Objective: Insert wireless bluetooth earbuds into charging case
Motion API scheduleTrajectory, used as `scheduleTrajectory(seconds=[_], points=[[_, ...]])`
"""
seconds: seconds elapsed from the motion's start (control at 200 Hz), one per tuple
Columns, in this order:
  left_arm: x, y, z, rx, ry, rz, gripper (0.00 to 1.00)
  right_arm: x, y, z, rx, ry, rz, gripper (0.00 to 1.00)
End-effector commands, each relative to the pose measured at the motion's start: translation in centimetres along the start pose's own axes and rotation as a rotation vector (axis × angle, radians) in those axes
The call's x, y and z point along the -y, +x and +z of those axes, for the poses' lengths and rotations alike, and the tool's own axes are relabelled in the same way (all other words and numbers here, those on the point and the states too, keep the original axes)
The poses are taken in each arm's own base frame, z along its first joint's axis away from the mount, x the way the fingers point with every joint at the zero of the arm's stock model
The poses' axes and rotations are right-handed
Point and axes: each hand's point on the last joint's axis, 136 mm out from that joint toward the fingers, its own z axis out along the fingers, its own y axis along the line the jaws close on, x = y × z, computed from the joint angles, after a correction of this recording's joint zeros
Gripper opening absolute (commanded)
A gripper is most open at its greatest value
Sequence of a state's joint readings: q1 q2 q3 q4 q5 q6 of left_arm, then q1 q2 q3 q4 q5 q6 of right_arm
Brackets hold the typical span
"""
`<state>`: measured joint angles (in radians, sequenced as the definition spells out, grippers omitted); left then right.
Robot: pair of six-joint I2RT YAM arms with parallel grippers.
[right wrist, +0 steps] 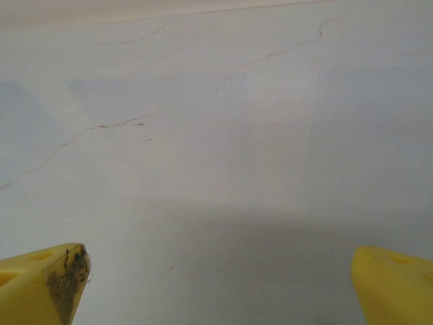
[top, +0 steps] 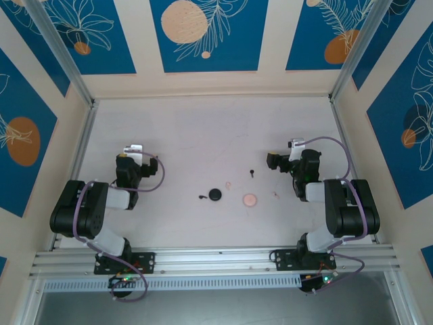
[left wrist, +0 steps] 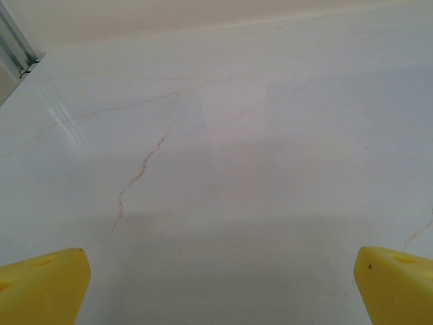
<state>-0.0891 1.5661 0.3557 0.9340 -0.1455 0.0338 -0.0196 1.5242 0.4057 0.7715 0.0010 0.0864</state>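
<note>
The black round charging case lies on the white table near its middle. One tiny black earbud rests just left of the case. A second earbud lies farther back and to the right. My left gripper hovers far to the left of them. Its yellow fingertips stand wide apart over bare table, so my left gripper is open. My right gripper sits to the right of the second earbud. It is also open, with nothing between its fingertips.
A flat pale-pink disc lies right of the case, and a tiny pinkish ring behind it. Patterned blue walls and metal posts enclose the table. A rail runs along the near edge.
</note>
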Motion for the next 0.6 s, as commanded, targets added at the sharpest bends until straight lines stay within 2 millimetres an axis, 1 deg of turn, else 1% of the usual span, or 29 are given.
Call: scheduleTrajectory(seconds=[0.0, 0.345, 0.465, 0.595], points=[[0.1, -1.0, 0.2, 0.023, 0.015, 0.002, 1.0, 0.1, -1.4, 0.1, 0.043, 0.005, -0.004, 0.99], [0.3, -1.2, 0.1, 0.031, 0.025, 0.008, 1.0, 0.0, -1.5, 0.0, 0.045, 0.001, -0.003, 0.99], [0.3, -2.1, -0.6, 0.042, 0.034, 0.01, 1.0, -0.4, -2.6, -0.2, 0.012, -0.001, -0.003, 0.99], [0.4, -3.9, -1.0, 0.006, 0.035, 0.029, 0.96, -1.0, -4.2, -1.3, -0.049, 0.001, 0.029, 0.99]])
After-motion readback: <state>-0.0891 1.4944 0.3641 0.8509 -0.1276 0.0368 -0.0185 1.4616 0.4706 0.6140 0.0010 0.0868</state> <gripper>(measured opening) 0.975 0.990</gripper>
